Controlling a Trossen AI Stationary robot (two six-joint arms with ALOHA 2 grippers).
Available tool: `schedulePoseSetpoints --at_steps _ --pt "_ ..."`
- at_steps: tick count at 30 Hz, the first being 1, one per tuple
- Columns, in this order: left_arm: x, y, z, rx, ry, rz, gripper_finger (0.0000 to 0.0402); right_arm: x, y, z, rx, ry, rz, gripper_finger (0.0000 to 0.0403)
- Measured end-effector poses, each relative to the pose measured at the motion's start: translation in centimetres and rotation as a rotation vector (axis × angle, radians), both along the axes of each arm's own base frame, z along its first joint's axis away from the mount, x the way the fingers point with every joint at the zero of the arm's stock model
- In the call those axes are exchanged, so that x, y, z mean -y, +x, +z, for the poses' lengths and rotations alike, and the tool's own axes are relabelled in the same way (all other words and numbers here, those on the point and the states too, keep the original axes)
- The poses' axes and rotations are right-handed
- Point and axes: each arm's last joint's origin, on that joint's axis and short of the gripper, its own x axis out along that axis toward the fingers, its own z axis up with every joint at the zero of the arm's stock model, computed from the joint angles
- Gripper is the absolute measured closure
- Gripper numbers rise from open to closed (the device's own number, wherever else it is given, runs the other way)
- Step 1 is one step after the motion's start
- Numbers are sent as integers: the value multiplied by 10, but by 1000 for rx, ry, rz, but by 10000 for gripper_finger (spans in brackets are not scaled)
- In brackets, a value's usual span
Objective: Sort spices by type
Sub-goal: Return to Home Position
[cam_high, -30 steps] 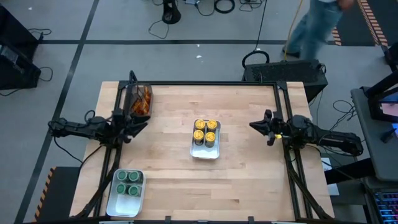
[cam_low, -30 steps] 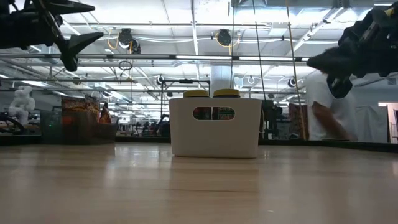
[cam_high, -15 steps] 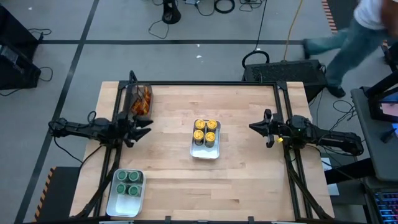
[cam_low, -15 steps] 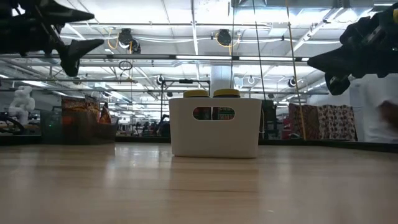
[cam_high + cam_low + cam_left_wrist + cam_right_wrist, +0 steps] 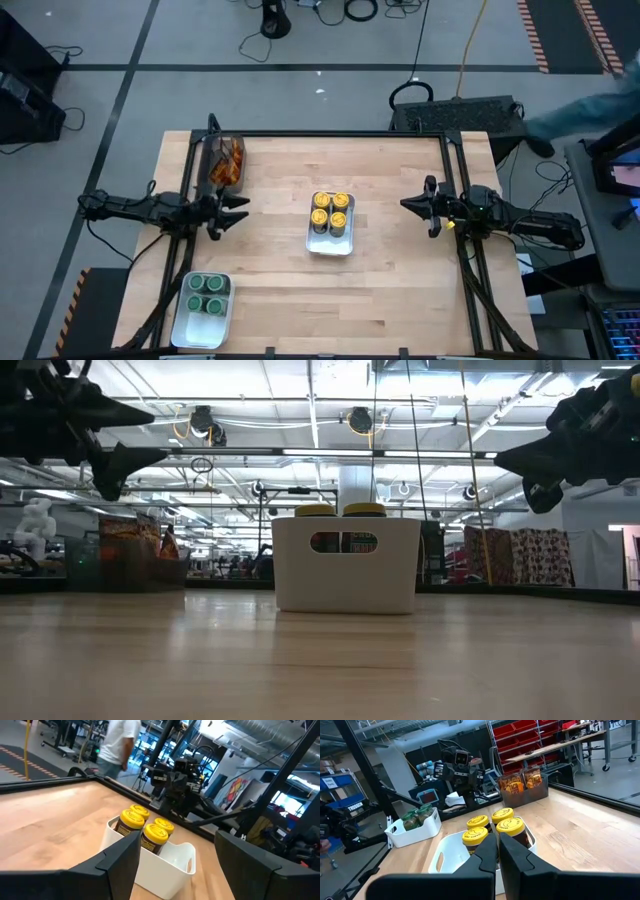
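In the low view the white tray on the worktop hides the jars with yellow lids almost wholly. Only two lids clear its rim, and a strip of label shows through the handle slot. There my left tool is cut off by the top left corner, and my right tool by the right edge.

From my right wrist, that tool's pressed-together fingers cover the near jars' fronts, and the jars with green lids are too small to count.

From above, the packets in the dark bin overlap beyond counting. A person is a blur, cut off by the right edge.
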Motion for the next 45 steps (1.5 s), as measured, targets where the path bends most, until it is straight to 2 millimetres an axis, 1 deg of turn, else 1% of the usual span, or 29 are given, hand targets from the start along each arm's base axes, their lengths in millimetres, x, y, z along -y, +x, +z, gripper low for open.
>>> schedulePoseSetpoints --at_steps 8,45 --pt "0 0 0 -14 109 7 143 0 0 0 0 0 1 403" --pt "0 0 -1 -17 102 10 143 0 0 0 -1 0 2 403"
